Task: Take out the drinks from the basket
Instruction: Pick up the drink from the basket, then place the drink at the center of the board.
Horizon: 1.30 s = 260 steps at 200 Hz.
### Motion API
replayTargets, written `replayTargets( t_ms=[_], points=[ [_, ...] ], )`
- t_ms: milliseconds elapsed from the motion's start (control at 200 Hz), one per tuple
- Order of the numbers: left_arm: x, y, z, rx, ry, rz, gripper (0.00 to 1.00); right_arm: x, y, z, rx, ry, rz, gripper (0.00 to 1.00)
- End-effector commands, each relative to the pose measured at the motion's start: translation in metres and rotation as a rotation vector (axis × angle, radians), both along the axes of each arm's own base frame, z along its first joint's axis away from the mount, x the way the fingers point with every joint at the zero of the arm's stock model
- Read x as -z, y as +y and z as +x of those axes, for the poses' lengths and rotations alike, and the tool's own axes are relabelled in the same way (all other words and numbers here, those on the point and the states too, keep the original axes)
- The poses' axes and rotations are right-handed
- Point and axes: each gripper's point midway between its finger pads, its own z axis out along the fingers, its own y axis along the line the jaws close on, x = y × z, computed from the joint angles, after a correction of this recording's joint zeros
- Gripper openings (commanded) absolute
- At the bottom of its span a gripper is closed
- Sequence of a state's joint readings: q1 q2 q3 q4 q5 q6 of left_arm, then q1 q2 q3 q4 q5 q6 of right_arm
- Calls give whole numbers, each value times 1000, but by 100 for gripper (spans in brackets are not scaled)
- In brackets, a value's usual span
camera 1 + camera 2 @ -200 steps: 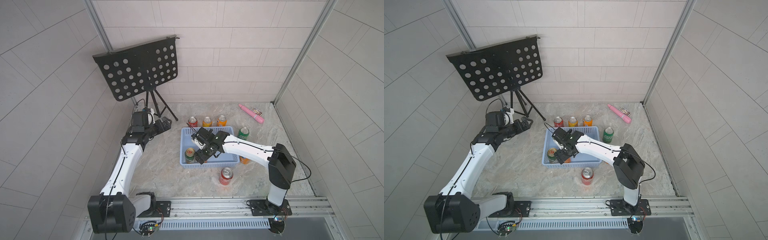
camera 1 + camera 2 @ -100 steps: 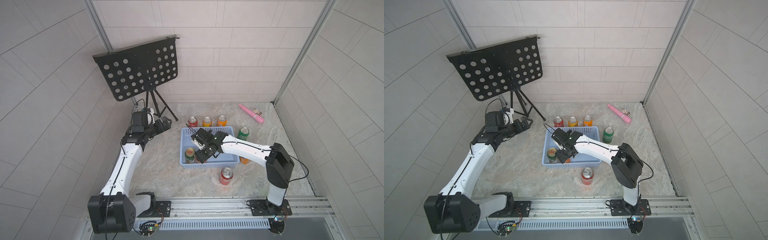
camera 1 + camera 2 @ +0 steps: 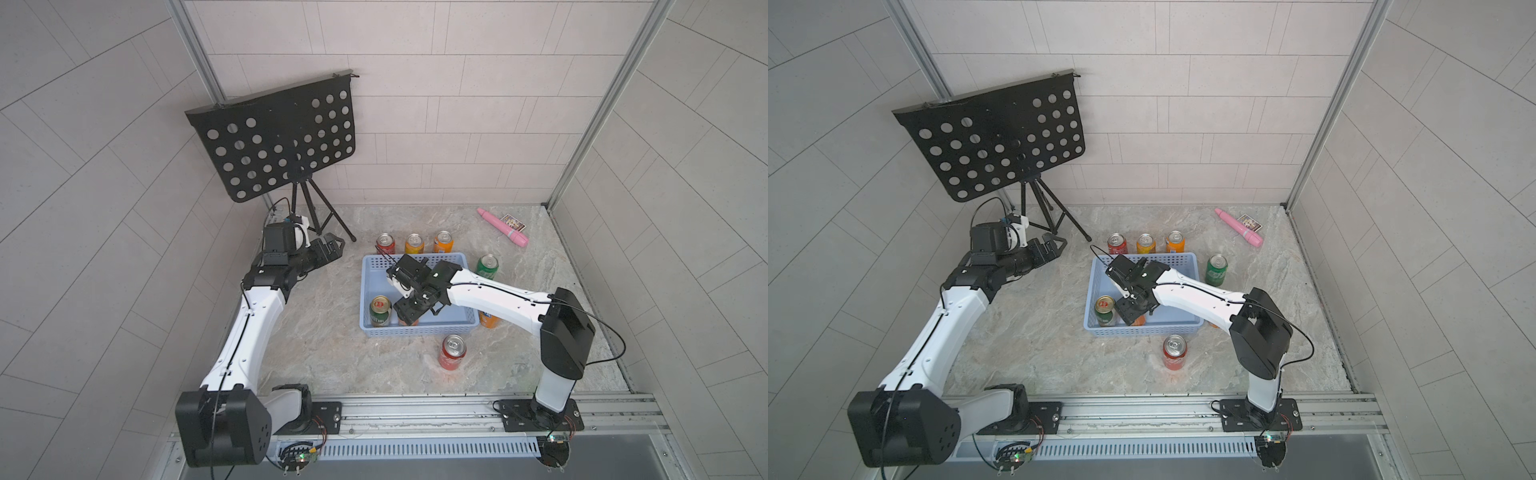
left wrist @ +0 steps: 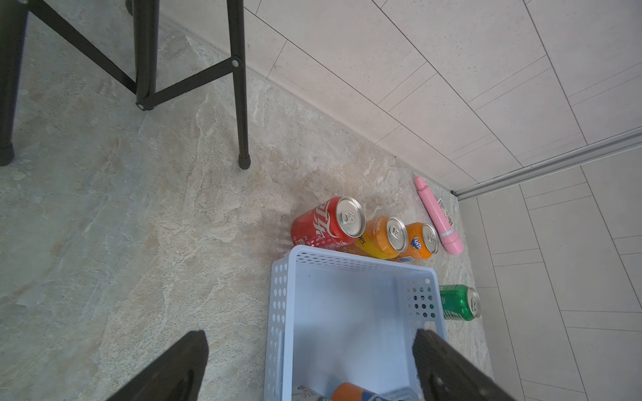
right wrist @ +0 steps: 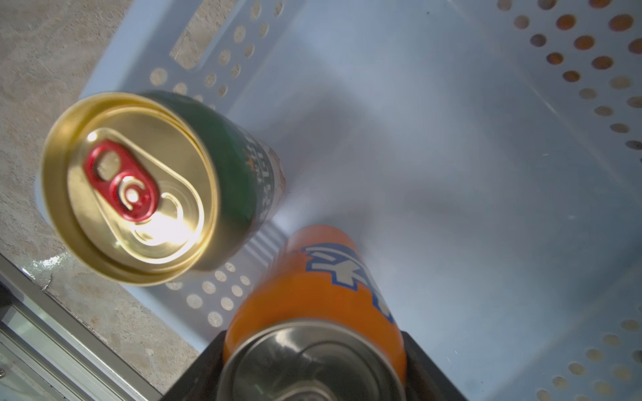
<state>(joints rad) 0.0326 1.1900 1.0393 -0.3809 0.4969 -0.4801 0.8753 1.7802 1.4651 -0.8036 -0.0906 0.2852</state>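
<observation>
At the left centre of a top view, the left gripper [image 3: 332, 248] hangs in the air with its fingers wide apart and holds nothing. In the middle, the basket [image 3: 415, 331] has only two drinks inside. The green can with the gold top [image 3: 380, 309] stands in its lower left corner, and the orange can [image 5: 312, 295] stands just beside it. Here is the change: the right gripper [image 3: 409, 312], open around this can a moment ago, is now clamped on its sides. I think the lifting out can begin. The red can [image 3: 452, 352] and five others already stand outside.
</observation>
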Motion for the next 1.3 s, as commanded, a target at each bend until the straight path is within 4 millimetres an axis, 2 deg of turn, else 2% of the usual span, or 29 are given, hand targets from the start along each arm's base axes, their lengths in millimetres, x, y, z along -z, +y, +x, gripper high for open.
replayTargets(
  t_ms=[0, 350, 655, 775, 1111, 1296],
  points=[
    [-3, 0, 3, 7, -22, -11, 100, -38, -10, 8, 35, -81, 46, 15],
    [-11, -9, 1, 41, -52, -44, 100, -76, -25, 14, 72, -139, 62, 15],
    [-16, -13, -1, 60, -78, -47, 100, -114, -34, 5, 82, -192, 125, 14],
    [-15, -14, 0, 62, -72, -50, 100, -123, -40, 1, 88, -203, 138, 13],
    [-16, -20, -2, 87, -80, -54, 100, -136, -38, -32, 35, -221, 158, 11],
    [-16, -19, -4, 80, -84, -39, 100, -137, -34, -54, 8, -226, 177, 11]
  ],
)
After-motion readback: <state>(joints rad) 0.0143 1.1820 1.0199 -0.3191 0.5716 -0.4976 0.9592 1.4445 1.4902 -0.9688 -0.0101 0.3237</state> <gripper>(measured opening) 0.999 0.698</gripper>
